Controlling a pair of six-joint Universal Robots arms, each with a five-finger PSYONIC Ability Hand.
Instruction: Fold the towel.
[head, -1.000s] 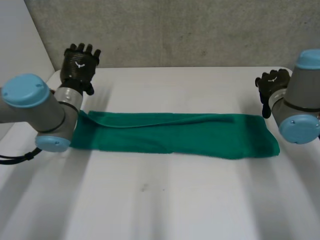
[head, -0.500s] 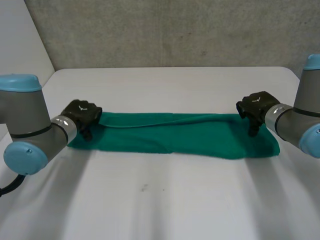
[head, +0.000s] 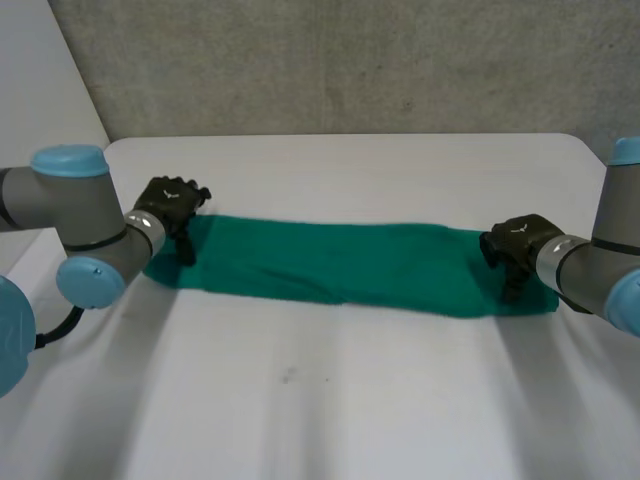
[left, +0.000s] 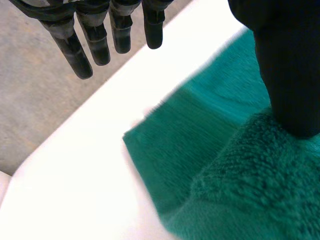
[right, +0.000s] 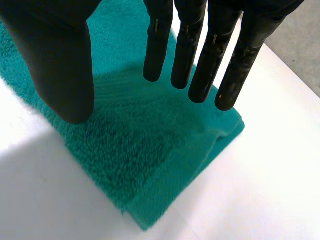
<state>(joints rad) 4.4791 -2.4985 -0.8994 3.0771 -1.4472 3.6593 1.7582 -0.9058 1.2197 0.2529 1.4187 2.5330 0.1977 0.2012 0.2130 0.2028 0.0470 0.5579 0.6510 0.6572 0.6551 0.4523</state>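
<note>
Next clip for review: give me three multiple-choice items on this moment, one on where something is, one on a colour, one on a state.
1. Where on the long terry towel is the robot's left hand?
A. At its middle
B. At its end on the robot's left
C. At its end on the robot's right

2. What colour is the towel?
A. Red
B. White
C. Green

3. How are the fingers of the right hand?
A. Straight, above the towel's end
B. Curled into a fist
C. Wrapped round a bunched fold

Answers:
1. B: the head view shows it at that end.
2. C: the cloth is green against the white table.
3. A: the right wrist view shows straight fingers over the towel, holding nothing.
</note>
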